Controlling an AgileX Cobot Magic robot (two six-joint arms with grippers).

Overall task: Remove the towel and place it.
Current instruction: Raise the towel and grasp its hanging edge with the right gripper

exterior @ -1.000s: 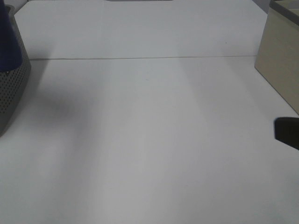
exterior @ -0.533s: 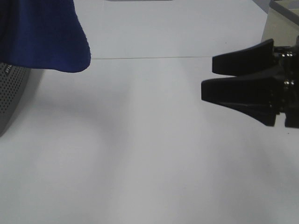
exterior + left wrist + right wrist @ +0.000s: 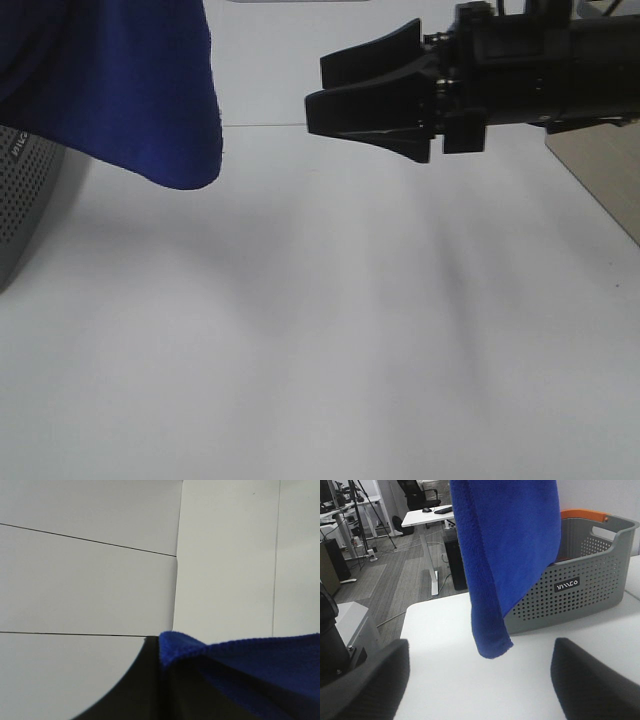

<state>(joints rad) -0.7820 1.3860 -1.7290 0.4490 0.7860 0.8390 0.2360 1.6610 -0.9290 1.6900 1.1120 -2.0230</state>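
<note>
Horizontally, the right tool (image 3: 315, 88) points toward the hanging towel (image 3: 130, 90), jaws apart; the left tool (image 3: 159, 682) clamps it.

One label only: small black plate (image 3: 567, 584) w/ white lettering, on the outer wall of the grey perforated basket (image 3: 600, 605), ahead of the right pincer (image 3: 480, 677) & facing it; reads approx. "VIVVCO", letters too soft to be sure; in the exterior view it's cut off, unreadable.

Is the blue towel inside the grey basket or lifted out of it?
Lifted out: the towel hangs beside the basket, its end above the table.
</note>
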